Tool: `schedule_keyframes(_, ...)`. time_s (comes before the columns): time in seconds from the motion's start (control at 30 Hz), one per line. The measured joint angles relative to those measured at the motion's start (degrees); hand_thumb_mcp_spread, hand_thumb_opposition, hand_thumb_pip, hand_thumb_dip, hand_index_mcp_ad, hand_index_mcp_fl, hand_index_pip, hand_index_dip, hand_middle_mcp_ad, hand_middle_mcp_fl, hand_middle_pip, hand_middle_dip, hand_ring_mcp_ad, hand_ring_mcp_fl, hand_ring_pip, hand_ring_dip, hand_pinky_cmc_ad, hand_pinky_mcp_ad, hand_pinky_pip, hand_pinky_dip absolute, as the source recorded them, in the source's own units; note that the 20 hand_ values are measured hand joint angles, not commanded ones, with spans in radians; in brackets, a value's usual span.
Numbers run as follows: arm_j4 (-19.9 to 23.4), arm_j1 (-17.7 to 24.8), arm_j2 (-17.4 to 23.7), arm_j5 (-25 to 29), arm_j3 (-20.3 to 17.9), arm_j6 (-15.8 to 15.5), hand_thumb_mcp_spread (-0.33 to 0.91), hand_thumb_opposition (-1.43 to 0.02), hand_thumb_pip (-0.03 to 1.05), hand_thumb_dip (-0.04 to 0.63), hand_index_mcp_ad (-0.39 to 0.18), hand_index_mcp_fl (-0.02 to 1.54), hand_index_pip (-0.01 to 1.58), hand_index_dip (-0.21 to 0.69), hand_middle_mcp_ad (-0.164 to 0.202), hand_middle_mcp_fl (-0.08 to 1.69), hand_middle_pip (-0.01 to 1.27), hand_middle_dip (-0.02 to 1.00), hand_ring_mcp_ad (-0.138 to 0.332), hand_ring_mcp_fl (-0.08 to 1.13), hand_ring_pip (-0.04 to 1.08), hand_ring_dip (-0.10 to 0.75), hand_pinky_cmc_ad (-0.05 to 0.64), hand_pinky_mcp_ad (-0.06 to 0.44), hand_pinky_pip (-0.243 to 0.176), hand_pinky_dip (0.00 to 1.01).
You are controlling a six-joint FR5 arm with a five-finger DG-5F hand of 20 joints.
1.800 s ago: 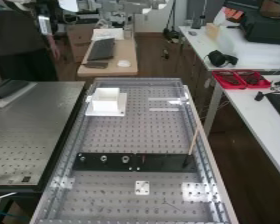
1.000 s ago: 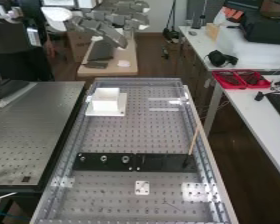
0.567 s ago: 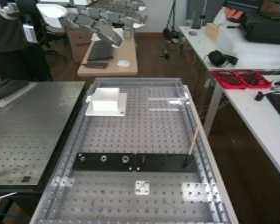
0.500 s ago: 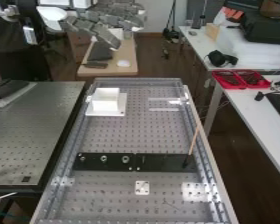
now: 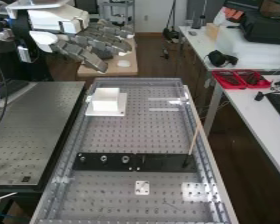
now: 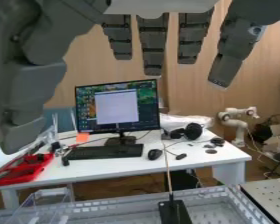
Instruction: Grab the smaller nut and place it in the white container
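Smaller nut near, open hand high

The smaller nut stands on the flat black bar, beside the larger nut, toward the bench's near end. Farther along sits the white container. To the left, raised, hangs the hand, fingers loosely straight, holding nothing. The nut lies nearward and well below; reaching it probably means moving right and descending.

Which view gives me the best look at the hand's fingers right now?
The wrist view: the fingers hang in from its top edge, close up and fairly straight, with gaps between them. The high view shows the hand from farther off, at upper left, fingers stretched out but partly overlapping.
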Motion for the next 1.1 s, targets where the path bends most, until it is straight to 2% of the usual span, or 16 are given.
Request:
schedule_keyframes(0.13, 1.9, -2.1, -0.1, -1.4, -2.4, 0.3, 0.33, -0.71, 0.45, 0.087, -0.024, 0.04, 0.12, 0.049, 0.101, 0.13, 0.13, 0.22, 0.182, 0.01, 0.12, 0.079, 0.410, 0.346, -0.091, 0.57)
schedule_keyframes(0.27, 4.0, -4.3, -0.5, -2.2, -4.9, 0.4, 0.33, -0.72, 0.46, 0.112, -0.038, 0.05, 0.15, 0.049, 0.103, 0.13, 0.12, 0.23, 0.185, 0.01, 0.11, 0.079, 0.410, 0.346, -0.091, 0.57)
schedule_keyframes(0.53, 7.7, -6.8, -1.6, -2.4, -9.0, 0.3, 0.36, -0.72, 0.47, 0.126, -0.061, 0.06, 0.29, 0.049, 0.103, 0.13, 0.13, 0.24, 0.183, 0.01, 0.11, 0.084, 0.410, 0.346, -0.089, 0.54)
schedule_keyframes(0.77, 10.2, -8.5, -3.1, -1.8, -11.5, 0.2, 0.36, -0.73, 0.48, 0.141, -0.077, 0.05, 0.46, 0.047, 0.103, 0.13, 0.12, 0.24, 0.183, 0.01, 0.11, 0.087, 0.410, 0.346, -0.089, 0.53)
schedule_keyframes(1.03, 12.7, -9.4, -4.8, -1.6, -14.2, 0.1, 0.38, -0.76, 0.52, 0.140, -0.103, 0.10, 0.73, 0.047, 0.101, 0.13, 0.13, 0.24, 0.183, 0.01, 0.11, 0.087, 0.410, 0.346, -0.089, 0.51)
schedule_keyframes(1.1, 13.3, -9.5, -4.9, -1.5, -14.7, 0.0, 0.39, -0.77, 0.52, 0.159, -0.110, 0.10, 0.79, 0.045, 0.101, 0.13, 0.12, 0.24, 0.182, 0.01, 0.11, 0.087, 0.410, 0.346, -0.093, 0.49)
